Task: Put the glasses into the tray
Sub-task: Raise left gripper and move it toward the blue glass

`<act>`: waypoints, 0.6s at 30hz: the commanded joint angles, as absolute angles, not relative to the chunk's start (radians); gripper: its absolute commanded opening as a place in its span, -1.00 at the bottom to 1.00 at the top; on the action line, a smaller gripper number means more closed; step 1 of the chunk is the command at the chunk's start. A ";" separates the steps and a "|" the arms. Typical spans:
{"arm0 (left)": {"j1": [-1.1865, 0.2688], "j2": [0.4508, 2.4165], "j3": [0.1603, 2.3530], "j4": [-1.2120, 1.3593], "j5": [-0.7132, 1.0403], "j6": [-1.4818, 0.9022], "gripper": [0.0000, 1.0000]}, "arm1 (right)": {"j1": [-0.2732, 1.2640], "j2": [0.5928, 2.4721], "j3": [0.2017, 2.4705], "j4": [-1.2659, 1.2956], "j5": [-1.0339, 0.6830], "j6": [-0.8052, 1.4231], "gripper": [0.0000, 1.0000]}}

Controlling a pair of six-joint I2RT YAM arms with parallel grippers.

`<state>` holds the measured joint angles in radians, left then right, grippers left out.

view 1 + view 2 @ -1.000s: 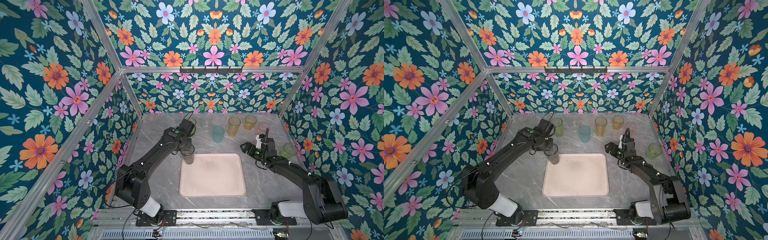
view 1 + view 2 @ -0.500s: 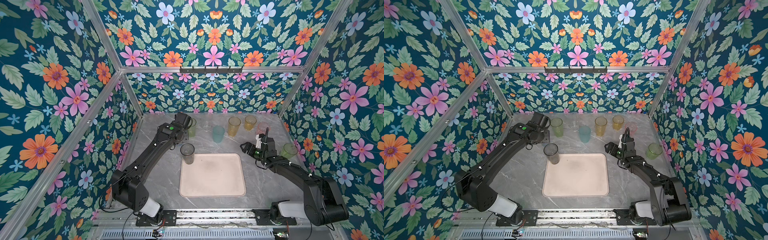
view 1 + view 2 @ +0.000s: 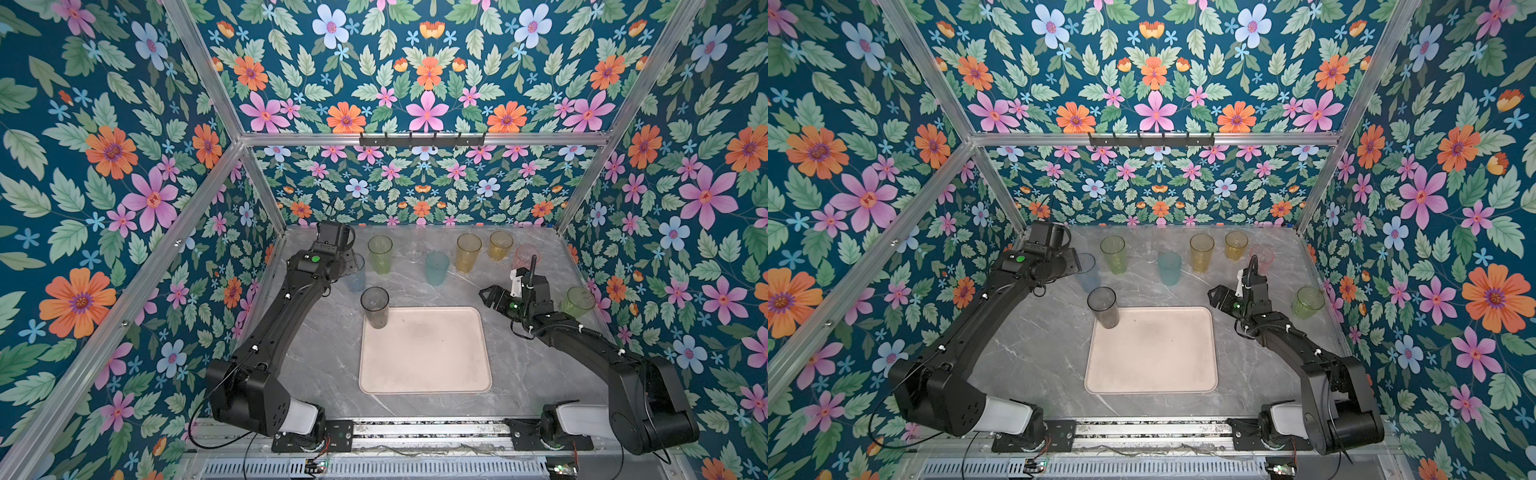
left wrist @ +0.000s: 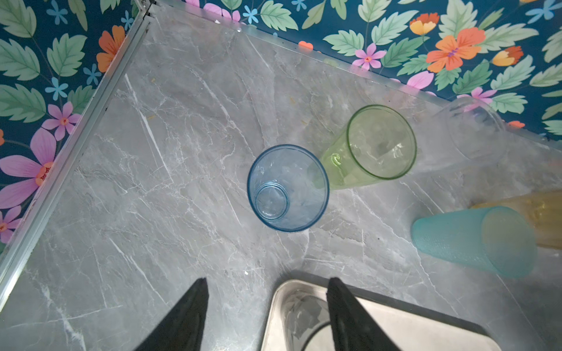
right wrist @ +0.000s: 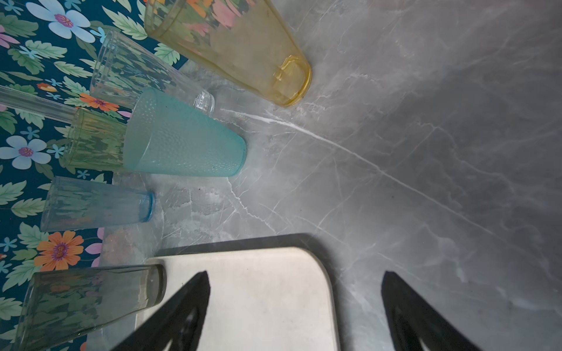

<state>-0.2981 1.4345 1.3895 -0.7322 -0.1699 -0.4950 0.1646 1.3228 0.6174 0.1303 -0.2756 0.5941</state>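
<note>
Enclosed on three sides by floral walls [image 3: 124, 166] on an aluminium frame [image 3: 291, 139]; floored with a grey marbled surface [image 3: 324, 365]. Near the front and centre, flat on that surface, the pale pink tray [image 3: 424, 365], almost wholly bare, with open surface along its left, right and far edges.

Reaching in from the front rail, a left arm [image 3: 286, 316] bent toward the far left corner and a right arm [image 3: 590, 338] angled toward the tray's far right corner. Left jaws spread apart above the surface by the tray's far left corner, gripping nothing, with the pale blue glass [image 4: 287, 188] upright close by. Right jaws spread wide over the tray's far right corner and the surface beside it, likewise gripping nothing.

Upright in the tray's far left corner, one smoky grey glass [image 3: 375, 307]. Lined up near the back wall, all off the tray: a tall green glass [image 3: 380, 254], a clear glass [image 4: 471, 130], a teal glass [image 3: 437, 268], a tall amber glass [image 3: 468, 252], a shorter amber glass [image 3: 500, 246] and a pink glass [image 3: 527, 257]. Alone near the surface's right edge, beside the right arm, a short green glass [image 3: 577, 302].
</note>
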 commanded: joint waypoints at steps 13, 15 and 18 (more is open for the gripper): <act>-0.201 1.565 1.394 -0.648 -0.091 -0.505 0.31 | 0.166 1.326 0.626 0.142 -0.291 0.584 0.78; -0.201 1.584 1.403 -0.652 -0.093 -0.502 0.31 | 0.166 1.327 0.625 0.143 -0.292 0.584 0.78; -0.201 1.607 1.409 -0.646 -0.077 -0.499 0.30 | 0.166 1.332 0.626 0.145 -0.292 0.586 0.78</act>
